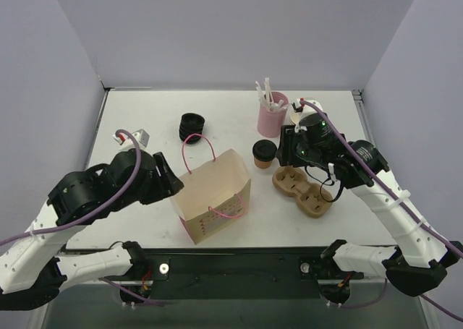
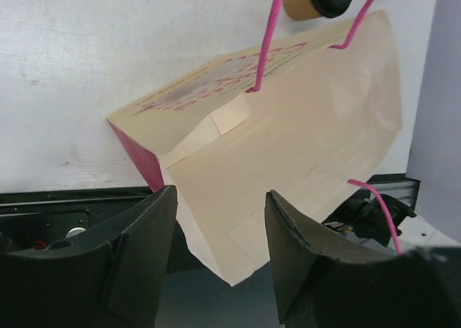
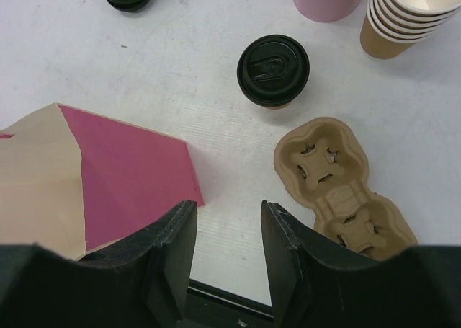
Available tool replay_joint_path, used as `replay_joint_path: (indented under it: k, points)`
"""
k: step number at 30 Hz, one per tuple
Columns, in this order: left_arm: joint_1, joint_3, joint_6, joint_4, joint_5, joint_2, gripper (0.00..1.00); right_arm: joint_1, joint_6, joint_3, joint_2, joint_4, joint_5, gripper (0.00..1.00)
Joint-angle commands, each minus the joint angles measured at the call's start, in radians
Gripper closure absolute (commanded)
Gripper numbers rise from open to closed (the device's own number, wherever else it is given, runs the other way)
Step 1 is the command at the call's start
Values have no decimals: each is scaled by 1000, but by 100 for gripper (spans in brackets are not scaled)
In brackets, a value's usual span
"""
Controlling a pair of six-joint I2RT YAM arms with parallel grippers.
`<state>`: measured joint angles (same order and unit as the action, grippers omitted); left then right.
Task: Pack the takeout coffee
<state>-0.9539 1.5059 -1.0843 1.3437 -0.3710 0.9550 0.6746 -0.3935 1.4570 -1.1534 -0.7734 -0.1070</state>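
Top external: takeout coffee (image 1: pixel 263 152) upright on table (image 1: pixel 145 119), centre frame, just right of paper bag (image 1: pixel 214 191), above cup carrier (image 1: pixel 304 190). L gripper (image 2: pixel 221 198) jaws spread, nothing betw. them. R gripper (image 3: pixel 228 209) jaws apart, empty.

Takeout coffee (image 3: pixel 273 70): tan paper, glossy black plastic lid. Bag (image 2: pixel 288 148): matt cream paper (pink sides); carrier (image 3: pixel 338 191): rough moulded pulp. My right gripper (image 3: pixel 227 205): matt black plastic.
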Motion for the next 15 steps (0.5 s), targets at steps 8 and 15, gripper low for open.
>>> replay_joint_path:
  k: [8,15]
  points:
    - [3,-102,-57,169,41,57,42,-6,16,46,-20,8,0,59]
    - [3,55,-22,205,-3,93,42,-4,18,43,-23,6,-10,59]
